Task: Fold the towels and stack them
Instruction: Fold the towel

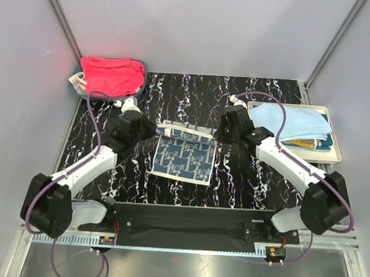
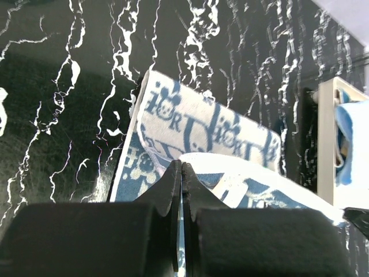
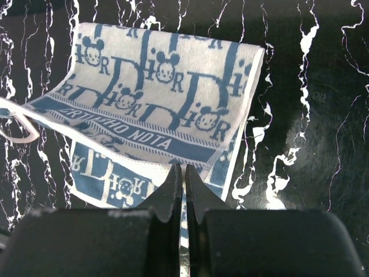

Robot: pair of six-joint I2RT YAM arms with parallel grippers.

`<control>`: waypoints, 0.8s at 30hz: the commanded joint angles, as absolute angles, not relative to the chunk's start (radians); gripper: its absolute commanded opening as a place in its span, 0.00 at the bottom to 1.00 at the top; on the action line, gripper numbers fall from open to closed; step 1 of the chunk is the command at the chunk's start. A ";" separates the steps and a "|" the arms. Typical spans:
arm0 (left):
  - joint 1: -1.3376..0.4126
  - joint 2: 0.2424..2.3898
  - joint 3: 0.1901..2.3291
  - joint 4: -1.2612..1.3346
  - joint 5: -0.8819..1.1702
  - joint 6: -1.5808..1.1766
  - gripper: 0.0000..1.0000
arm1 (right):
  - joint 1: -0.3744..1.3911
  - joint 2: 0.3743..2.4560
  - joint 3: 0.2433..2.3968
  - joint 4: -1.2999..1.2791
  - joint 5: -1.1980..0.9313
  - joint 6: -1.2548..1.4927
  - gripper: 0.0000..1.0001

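Black marbled counter [image 1: 245,186]; only top view shows red towel [image 1: 110,74] at 10 o'clock. Left gripper [image 2: 182,167], right gripper [image 3: 184,170] clamp woven blue-white printed towel [image 3: 155,86].

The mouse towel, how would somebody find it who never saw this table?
Find the black marbled table, then its middle, between the left arm and right arm. The towel has its far edge lifted. Only it is white with dark blue letters and mouse heads; the red towel and light blue towel are plain.
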State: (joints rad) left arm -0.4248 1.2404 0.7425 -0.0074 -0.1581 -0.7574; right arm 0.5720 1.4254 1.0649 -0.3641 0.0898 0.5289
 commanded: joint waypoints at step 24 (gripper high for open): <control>-0.429 1.080 0.623 -0.032 -0.189 -0.749 0.00 | 0.632 1.305 0.953 -0.345 0.112 0.589 0.00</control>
State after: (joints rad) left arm -0.4328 1.1179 0.6273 -0.0399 -0.1543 -0.7574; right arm 0.6201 1.3495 0.9539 -0.3538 0.0864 0.5819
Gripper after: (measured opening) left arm 0.008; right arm 0.043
